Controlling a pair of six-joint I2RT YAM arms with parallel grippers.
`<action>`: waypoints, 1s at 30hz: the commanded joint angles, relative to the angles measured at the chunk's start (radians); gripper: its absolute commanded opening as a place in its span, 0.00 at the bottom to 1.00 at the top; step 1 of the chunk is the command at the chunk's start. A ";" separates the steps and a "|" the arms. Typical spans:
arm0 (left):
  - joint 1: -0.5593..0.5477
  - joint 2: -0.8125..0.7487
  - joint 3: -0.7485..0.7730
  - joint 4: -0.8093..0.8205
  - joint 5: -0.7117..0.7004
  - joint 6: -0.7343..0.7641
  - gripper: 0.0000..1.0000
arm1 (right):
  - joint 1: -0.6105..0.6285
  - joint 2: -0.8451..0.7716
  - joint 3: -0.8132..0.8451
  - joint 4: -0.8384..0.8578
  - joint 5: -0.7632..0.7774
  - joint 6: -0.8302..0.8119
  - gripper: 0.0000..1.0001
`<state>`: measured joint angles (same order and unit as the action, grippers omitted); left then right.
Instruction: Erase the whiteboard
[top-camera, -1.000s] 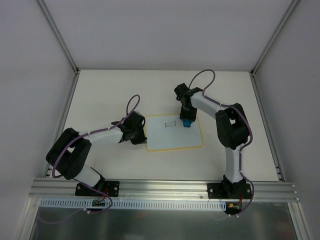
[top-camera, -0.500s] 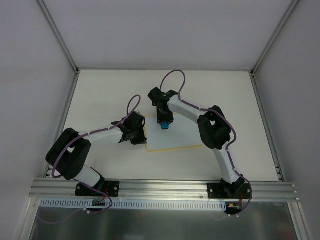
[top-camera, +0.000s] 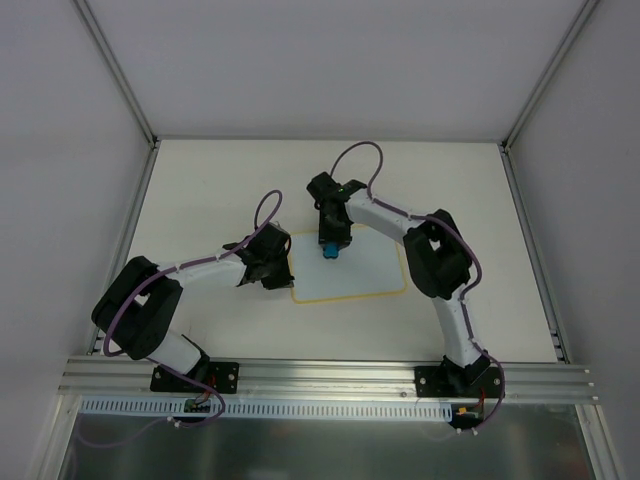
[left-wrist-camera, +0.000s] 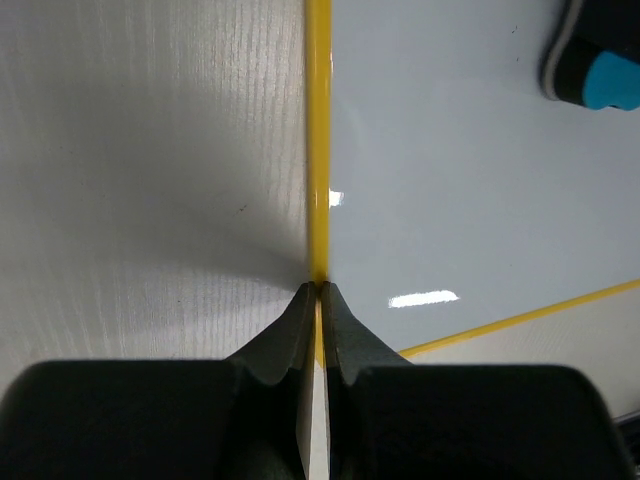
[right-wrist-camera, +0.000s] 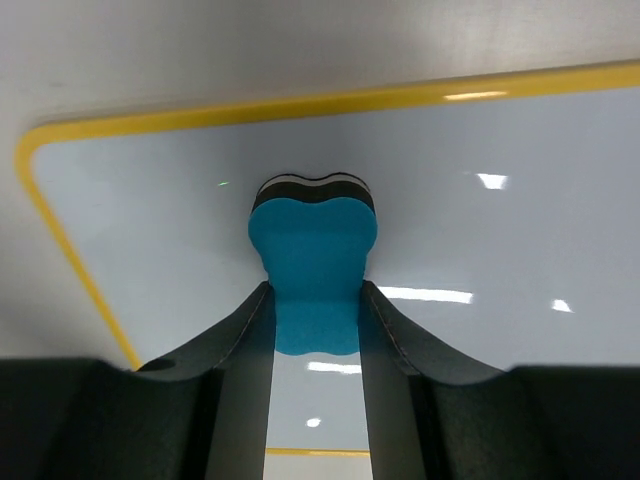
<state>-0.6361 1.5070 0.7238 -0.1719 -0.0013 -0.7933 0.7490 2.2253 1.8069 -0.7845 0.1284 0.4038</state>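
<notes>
Ok, left fingers closed tight, tips sitting on yellow left border of whiteboard. Looks like pinning it to tabletop. Board stretches away from those tips toward right arm. Right fingers clamped on blue eraser, pad down on board, rounded board corner just beyond it to left. Change: second ago eraser sat right of black sketch, since swept left across it. No ink showing in any view now. Guessing board's basically done, maybe one check pass.
</notes>
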 joint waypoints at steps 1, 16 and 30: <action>-0.017 0.030 -0.044 -0.130 -0.020 0.029 0.00 | -0.129 -0.076 -0.211 -0.018 0.079 0.009 0.00; -0.017 0.015 -0.041 -0.129 -0.028 0.028 0.00 | -0.321 -0.432 -0.482 0.067 0.106 -0.098 0.00; -0.017 -0.132 -0.017 -0.140 -0.060 0.075 0.19 | -0.604 -0.564 -0.652 0.099 0.146 -0.155 0.04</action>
<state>-0.6426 1.4265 0.6975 -0.2577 -0.0212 -0.7609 0.2344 1.7321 1.1801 -0.6884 0.2371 0.2897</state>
